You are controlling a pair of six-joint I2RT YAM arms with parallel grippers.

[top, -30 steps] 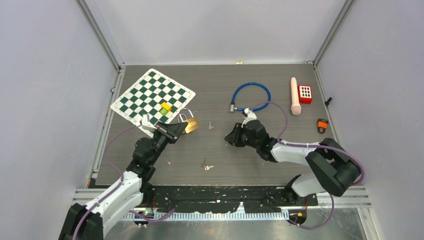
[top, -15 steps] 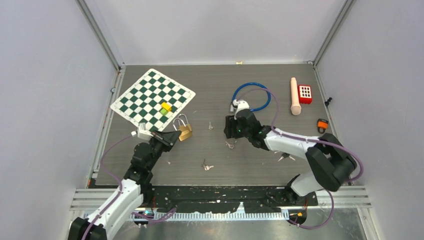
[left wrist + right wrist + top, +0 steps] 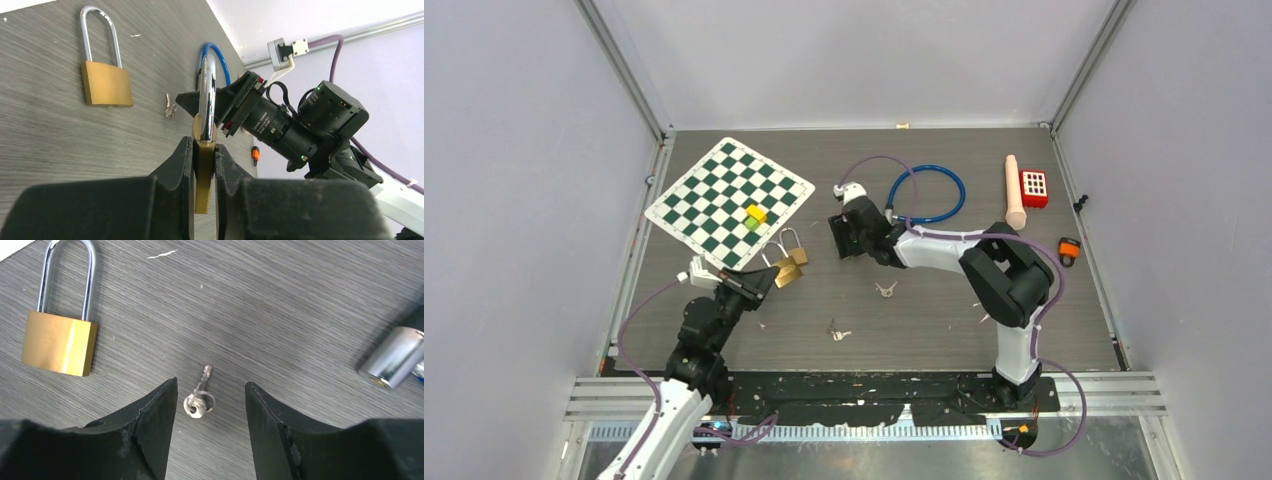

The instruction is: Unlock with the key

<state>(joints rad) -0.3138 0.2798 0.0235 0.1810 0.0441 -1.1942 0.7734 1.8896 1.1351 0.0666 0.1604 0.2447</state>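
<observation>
On the left gripper (image 3: 203, 150) the jaws are clenched on a brass padlock with a steel shackle (image 3: 203, 185), gripping its body edge-on. On the right gripper (image 3: 210, 384) the jaws stand released, wide apart, either side of a small silver key (image 3: 201, 394) lying on the grey wood-grain bench (image 3: 280, 300), not touching it.

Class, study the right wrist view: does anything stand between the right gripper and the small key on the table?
Nothing visible does. The key lies on the bare table, framed between the open jaws of the right gripper; the loose padlock lies well aside.
</observation>
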